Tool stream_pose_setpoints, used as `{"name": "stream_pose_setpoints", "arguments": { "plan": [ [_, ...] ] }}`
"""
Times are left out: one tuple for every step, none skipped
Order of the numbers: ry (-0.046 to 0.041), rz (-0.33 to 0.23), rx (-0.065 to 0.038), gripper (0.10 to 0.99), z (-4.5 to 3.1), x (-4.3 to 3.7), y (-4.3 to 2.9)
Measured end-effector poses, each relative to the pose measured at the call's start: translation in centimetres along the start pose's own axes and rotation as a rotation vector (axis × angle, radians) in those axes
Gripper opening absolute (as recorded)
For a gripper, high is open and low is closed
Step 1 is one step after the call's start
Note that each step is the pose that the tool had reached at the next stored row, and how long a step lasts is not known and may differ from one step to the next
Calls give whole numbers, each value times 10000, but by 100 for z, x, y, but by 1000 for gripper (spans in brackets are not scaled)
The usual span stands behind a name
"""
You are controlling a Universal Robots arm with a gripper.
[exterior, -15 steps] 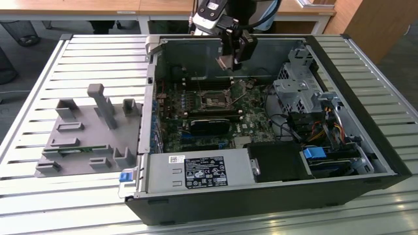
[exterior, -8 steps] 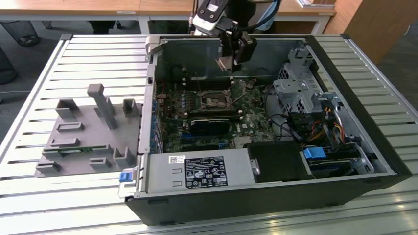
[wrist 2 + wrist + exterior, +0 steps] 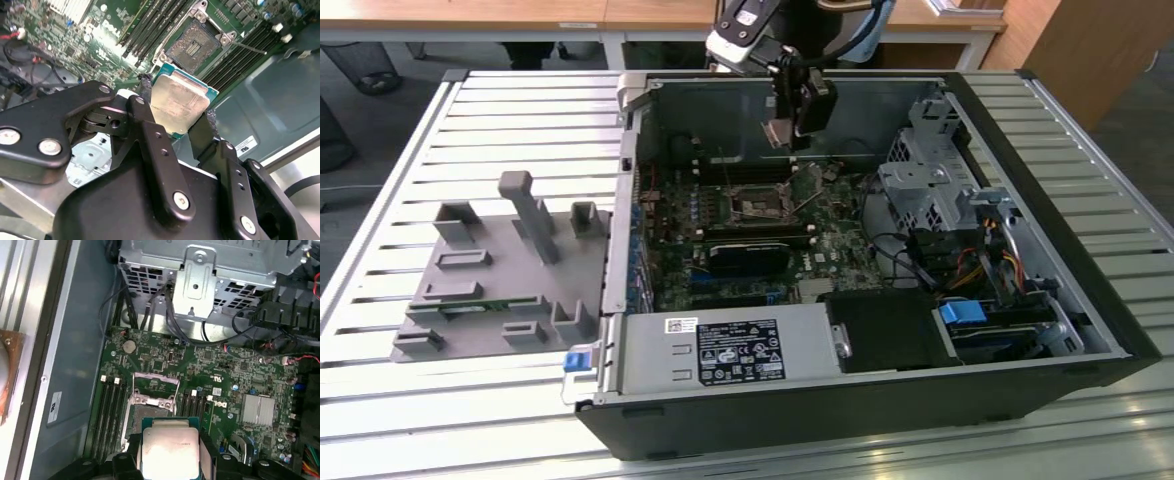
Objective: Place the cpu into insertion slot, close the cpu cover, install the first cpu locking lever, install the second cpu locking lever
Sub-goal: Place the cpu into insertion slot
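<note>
One arm, white-and-black wrist section, reaching down from above the insertion slot. Wrist nearly vertical, ending well clear of the slot. One gripper, black, two-fingered, pointing downward and hanging above the slot without touching it. Fingers drawn in against opposite edges of the cpu. The chip is clamped between the pads and carried tilted above the slot.
</note>
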State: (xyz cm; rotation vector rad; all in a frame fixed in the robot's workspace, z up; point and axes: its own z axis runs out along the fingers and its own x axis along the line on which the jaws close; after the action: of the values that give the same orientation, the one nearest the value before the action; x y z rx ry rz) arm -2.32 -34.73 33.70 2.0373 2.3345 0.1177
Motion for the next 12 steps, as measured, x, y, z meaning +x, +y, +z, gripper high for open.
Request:
{"name": "stream_pose_setpoints", "arguments": {
  "plan": [
    [-10,117,-2,545,2,0,0],
    [-14,165,-2,545,4,0,0],
    [-15,183,-3,545,7,0,-1],
    [-16,191,-4,545,10,0,-1],
    [-18,193,-3,545,10,0,-1],
    [-19,194,-2,545,10,-1,-1],
    [-18,194,-2,545,11,0,-1],
    [-16,194,-3,545,12,0,-1],
    [-16,194,-2,545,13,0,-2],
    [-17,194,-3,545,13,0,-3],
    [-16,196,-3,545,13,1,-8],
    [-16,195,-2,545,13,1,-12]
  ]
}}
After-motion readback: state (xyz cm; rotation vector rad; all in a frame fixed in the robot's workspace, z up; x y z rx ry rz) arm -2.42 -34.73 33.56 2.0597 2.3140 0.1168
